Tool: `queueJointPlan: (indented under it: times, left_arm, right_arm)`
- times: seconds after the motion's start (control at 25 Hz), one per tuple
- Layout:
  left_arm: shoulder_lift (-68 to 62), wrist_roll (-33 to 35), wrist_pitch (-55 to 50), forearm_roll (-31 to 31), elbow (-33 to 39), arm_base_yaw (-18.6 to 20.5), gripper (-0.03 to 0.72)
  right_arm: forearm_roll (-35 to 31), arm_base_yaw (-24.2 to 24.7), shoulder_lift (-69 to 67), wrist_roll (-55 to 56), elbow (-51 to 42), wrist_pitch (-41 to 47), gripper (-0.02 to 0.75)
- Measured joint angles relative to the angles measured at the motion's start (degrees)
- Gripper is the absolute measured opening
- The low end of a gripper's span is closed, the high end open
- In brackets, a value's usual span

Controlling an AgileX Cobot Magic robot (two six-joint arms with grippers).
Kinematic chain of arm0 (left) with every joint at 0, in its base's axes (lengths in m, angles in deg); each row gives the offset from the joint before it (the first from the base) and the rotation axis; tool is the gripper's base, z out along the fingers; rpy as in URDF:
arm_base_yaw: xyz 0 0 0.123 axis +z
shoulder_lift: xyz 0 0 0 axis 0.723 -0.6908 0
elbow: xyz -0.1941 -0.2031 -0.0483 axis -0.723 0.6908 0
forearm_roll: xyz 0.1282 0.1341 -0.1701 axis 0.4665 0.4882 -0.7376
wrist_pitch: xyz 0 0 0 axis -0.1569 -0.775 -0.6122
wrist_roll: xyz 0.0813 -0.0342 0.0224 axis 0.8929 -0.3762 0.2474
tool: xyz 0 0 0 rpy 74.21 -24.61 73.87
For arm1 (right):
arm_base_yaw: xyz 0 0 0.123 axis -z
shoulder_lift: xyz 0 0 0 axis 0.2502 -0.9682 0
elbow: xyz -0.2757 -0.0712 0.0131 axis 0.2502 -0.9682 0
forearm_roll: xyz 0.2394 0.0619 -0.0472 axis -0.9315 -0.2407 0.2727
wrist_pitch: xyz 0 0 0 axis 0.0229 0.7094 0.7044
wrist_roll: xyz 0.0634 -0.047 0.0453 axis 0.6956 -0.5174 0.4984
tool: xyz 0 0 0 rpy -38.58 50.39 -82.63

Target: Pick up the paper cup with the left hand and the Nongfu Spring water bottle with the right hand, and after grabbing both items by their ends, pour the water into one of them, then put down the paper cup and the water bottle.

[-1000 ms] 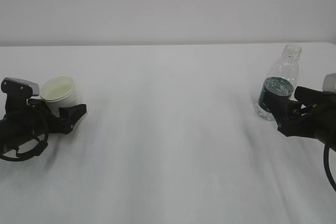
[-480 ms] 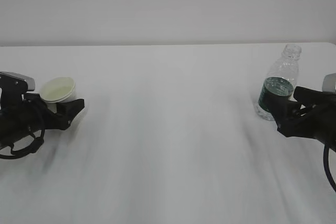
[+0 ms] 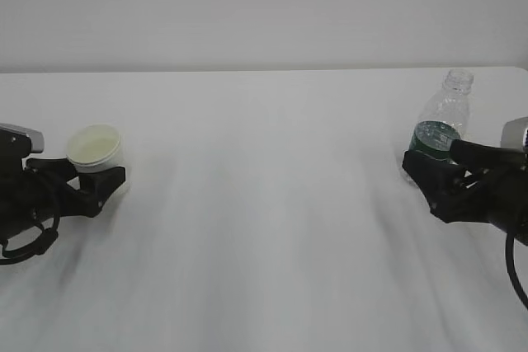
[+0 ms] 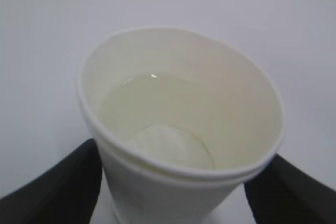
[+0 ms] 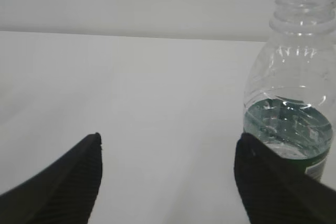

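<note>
The cup (image 3: 96, 147) stands upright on the white table (image 3: 264, 228) near its left edge, a little pale liquid in the bottom. The left gripper (image 3: 97, 183) lies low beside it with its fingers spread – in the left wrist view one black finger (image 4: 55, 182) shows on each side of the cup's lower wall, close to it, though contact cannot be told.

Far across on the right, near the table's back right corner, the bottle (image 3: 436, 133) stands upright, capless, with water up to about the top of its dark green label. The right gripper (image 3: 433, 172) is open too; in the right wrist view the bottle (image 5: 291, 93) rises behind the right-hand finger (image 5: 278, 192), not between the two, and the other finger sits well apart with bare table in the gap.

Between cup and bottle the whole middle of the table is open surface – front to back edge, where it meets a plain pale wall (image 3: 264, 10).
</note>
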Motion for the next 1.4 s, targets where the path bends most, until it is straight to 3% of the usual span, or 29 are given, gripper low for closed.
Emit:
queueJointPlan:
  times: [0.52, 1.08, 1.4]
  left_arm:
    - [0.36, 0.0, 0.0, -1.05, 2.51, 0.0, 0.601]
    - [6.78, 0.0, 0.0, -2.89, 11.55, 0.0, 0.6]
    - [11.92, 0.0, 0.0, -3.0, 17.62, 0.0, 0.599]
  right_arm:
    - [0.96, 0.0, 0.0, 2.71, 0.0, 0.0, 0.587]
    - [3.27, 0.0, 5.88, 7.8, -0.09, 0.0, 0.587]
    - [12.81, 0.0, 9.08, 11.78, -0.09, 0.0, 0.521]
